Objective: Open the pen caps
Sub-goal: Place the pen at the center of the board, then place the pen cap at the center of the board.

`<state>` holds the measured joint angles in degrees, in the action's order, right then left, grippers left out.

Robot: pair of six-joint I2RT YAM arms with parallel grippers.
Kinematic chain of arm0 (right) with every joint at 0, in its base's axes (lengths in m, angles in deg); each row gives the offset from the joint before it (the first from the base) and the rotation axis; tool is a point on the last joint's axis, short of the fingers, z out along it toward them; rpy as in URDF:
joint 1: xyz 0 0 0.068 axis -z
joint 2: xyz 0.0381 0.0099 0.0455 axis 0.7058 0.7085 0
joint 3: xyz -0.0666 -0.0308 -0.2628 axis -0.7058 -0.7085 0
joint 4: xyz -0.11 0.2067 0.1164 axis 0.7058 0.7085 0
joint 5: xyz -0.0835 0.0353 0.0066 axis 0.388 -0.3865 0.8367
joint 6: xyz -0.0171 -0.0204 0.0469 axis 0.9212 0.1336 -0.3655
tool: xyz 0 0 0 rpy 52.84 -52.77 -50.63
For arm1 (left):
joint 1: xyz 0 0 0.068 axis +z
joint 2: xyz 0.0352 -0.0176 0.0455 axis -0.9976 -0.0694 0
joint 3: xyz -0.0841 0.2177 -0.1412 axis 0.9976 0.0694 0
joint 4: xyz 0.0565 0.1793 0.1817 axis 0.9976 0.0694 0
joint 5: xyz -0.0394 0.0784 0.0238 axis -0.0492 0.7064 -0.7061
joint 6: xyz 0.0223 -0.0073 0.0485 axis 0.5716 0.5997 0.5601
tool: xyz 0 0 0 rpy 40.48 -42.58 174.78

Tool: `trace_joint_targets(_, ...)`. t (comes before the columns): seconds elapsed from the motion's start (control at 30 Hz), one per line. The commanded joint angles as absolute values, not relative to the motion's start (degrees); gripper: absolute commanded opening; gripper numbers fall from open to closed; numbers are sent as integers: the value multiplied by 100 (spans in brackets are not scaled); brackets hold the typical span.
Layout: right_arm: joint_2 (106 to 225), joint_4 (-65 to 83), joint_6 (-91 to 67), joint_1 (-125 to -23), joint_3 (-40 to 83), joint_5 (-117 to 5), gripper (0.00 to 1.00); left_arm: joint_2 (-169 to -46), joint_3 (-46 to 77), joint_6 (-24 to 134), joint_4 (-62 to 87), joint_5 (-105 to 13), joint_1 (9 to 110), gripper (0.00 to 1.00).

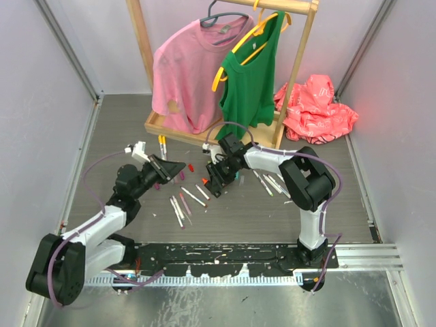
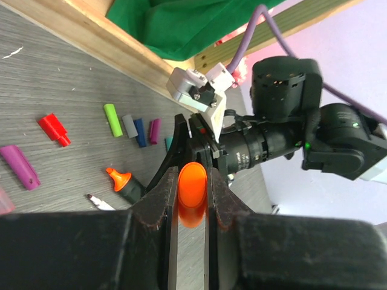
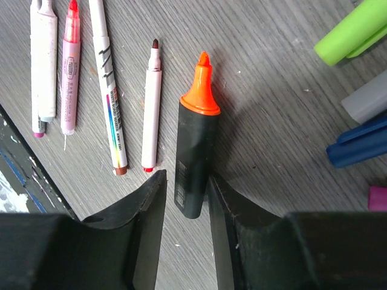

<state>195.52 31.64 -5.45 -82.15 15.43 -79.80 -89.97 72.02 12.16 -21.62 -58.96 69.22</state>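
My left gripper [image 2: 192, 172] is shut on an orange pen cap [image 2: 192, 196] and holds it above the table; in the top view it [image 1: 178, 167] is left of centre. My right gripper [image 3: 185, 180] is open, its fingers either side of the rear end of a black highlighter [image 3: 195, 151] that lies on the table with its orange tip [image 3: 202, 84] bare. The highlighter also shows in the left wrist view [image 2: 124, 183]. Loose caps lie near it: red [image 2: 53, 128], purple [image 2: 20, 167], green [image 2: 112, 119], grey [image 2: 129, 126], blue [image 2: 140, 132], magenta [image 2: 155, 130].
Uncapped white and pink markers [image 3: 151, 103] lie left of the highlighter, and more markers [image 1: 180, 206] [image 1: 272, 182] are spread over the table. A wooden clothes rack base [image 1: 178, 133] with a pink and a green shirt stands behind. A red bag [image 1: 317, 109] lies at back right.
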Motion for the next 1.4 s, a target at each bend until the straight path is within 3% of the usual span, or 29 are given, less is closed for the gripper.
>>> trace_joint_targets(0.0,19265,3329,-315,-8171,1745,-7939,40,-9255,6729,1718,-1934,-5510,6586,0)
trace_joint_targets(0.5,18885,3511,-138,-7941,1896,-8044,43,-10689,5566,2133,-650,-4265,5931,0)
trace_joint_targets(1.0,18612,3515,-96,-7720,1901,-8344,43,-12727,3546,2343,1104,-3482,5561,1)
trace_joint_targets(1.37,18586,3513,-93,-7686,1893,-8443,43,-13449,2952,2318,1521,-3296,5551,13)
